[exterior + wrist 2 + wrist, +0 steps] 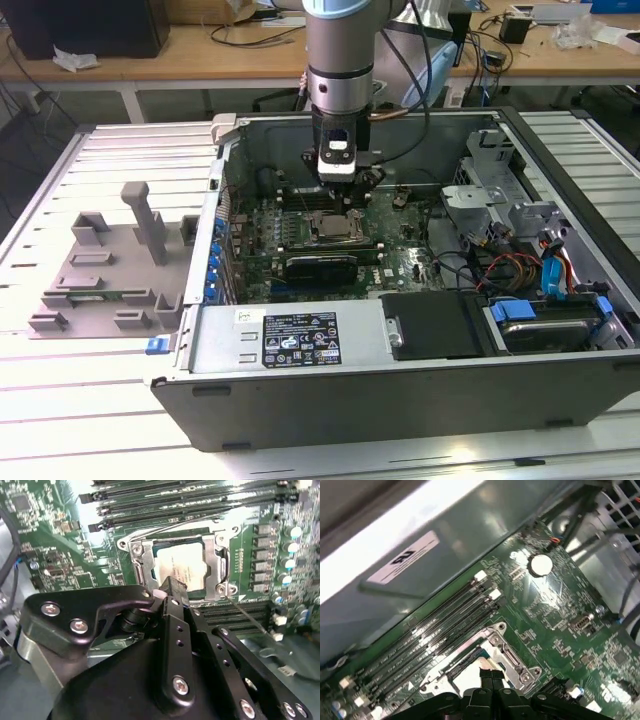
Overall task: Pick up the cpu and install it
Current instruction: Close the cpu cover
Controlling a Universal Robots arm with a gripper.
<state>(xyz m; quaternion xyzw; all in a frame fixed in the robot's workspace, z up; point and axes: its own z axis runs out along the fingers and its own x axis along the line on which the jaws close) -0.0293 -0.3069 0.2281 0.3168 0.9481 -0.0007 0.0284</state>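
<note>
The desk [130, 150] is carrying an open computer case [300, 400], with a grey tray [100, 270] lying beside it on the exterior view's left. Inside the case, the motherboard [400, 255] is lying flat. The gripper [492, 671] is hanging right over the socket [137, 555], its fingers [486, 676] pressing together and gripping nothing. The cpu [182, 565] is sitting inside the socket's metal frame.
</note>
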